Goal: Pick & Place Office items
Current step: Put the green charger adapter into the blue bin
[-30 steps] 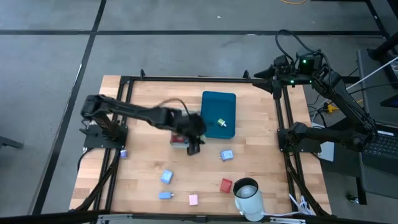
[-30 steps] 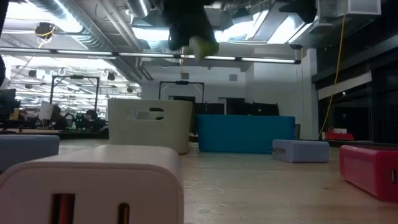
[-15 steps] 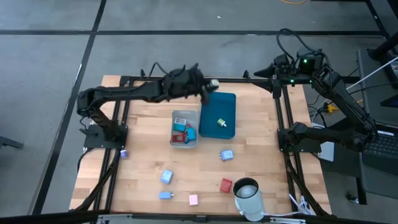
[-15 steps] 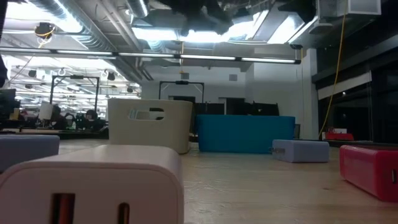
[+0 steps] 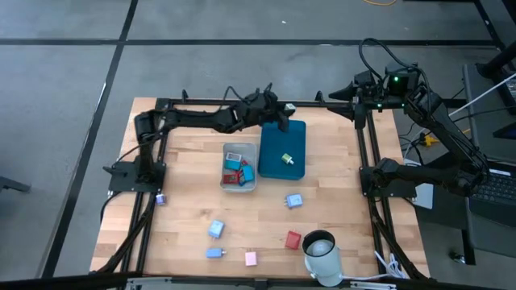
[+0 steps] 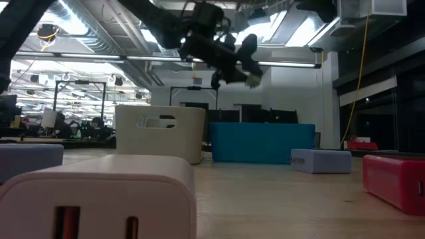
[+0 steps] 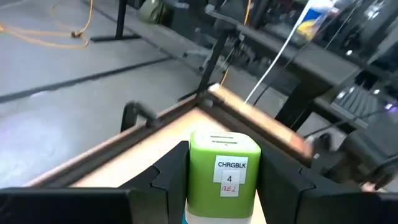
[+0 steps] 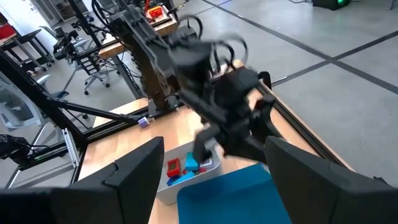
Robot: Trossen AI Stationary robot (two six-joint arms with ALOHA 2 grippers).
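Swung across in the last second from well above the grey bin (image 5: 239,167) to high above the far end of the teal tray (image 5: 284,149), with the left gripper (image 5: 282,121) now clamped on a small green charger block (image 7: 222,177) labelled CHRGBLK. Seen from table height, raised well clear of both containers, block lit pale at the tip (image 6: 253,81). Means a pick is done and a placement is in hand, probably a drop into the tray, where one green piece (image 5: 287,159) lies already. Red and blue pieces (image 5: 237,169) sit in the bin; more loose items wait on the worktop (image 5: 185,217): a light blue one (image 5: 294,200), a red one (image 5: 293,239), a pink one (image 5: 251,258). Right gripper (image 8: 211,186) parked high at the far right corner, fingers spread wide, holding nothing.
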